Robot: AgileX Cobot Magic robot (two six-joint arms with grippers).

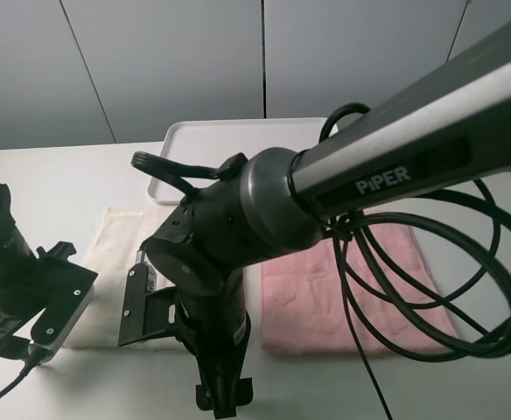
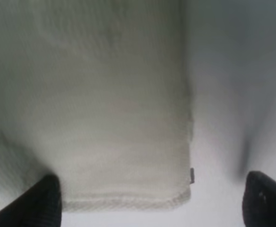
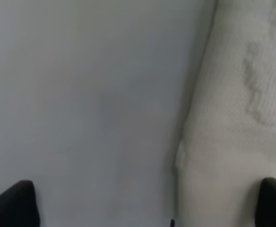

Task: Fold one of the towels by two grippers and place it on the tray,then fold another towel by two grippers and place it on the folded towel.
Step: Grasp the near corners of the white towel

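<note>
Looming nearest the high camera, the right arm [image 1: 387, 175] reaches across the middle and hangs its right gripper [image 3: 142, 203] low, jaws spread wide and empty, over a side edge of the cream towel [image 1: 115, 254]. The left gripper [image 2: 152, 203], equally wide and holding nothing, straddles a hemmed corner of it; I judge both are posted at the towel's near end to pinch it and fold it away. That towel lies flat toward the near left of the table [image 1: 37, 175], just beside the pink towel [image 1: 325, 289], with the tray [image 1: 203, 131] beyond them at the far edge.
</note>
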